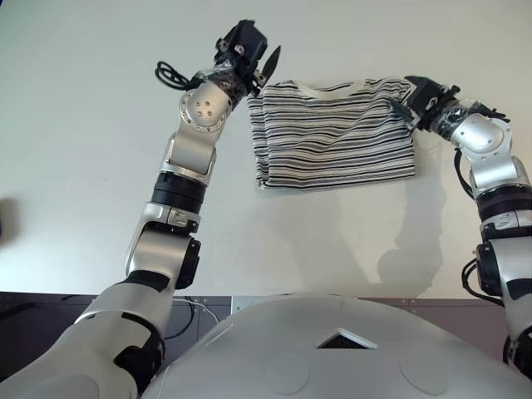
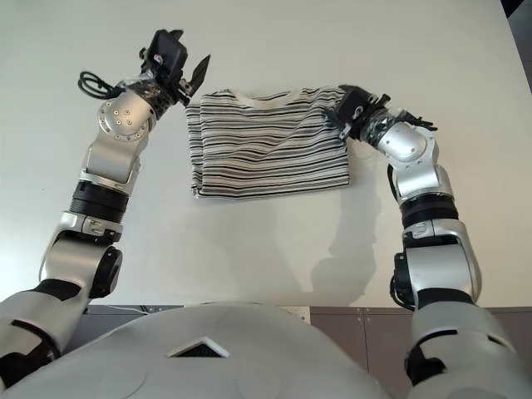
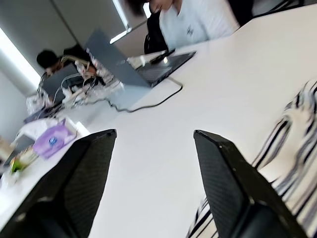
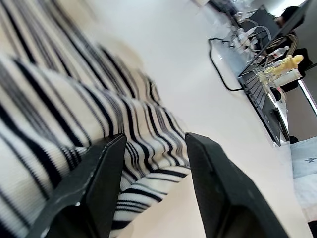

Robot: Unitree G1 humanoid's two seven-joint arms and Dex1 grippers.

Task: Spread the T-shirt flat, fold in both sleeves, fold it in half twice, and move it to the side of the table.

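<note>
The black-and-white striped T-shirt (image 1: 332,133) lies folded into a rough rectangle on the white table (image 1: 75,174), its collar at the far edge. My left gripper (image 1: 264,66) hovers just beyond the shirt's far left corner, open, with nothing between its fingers (image 3: 94,163); the shirt's edge (image 3: 292,148) lies beside it. At the far right corner my right gripper (image 1: 407,104) stands open, low over the striped cloth (image 4: 49,114), fingers (image 4: 208,168) apart on either side of a fold.
Bare tabletop surrounds the shirt on all sides. The table's front edge (image 1: 249,293) runs close to my body. A laptop (image 3: 148,69), a cable (image 3: 158,99) and small items sit far off on the table.
</note>
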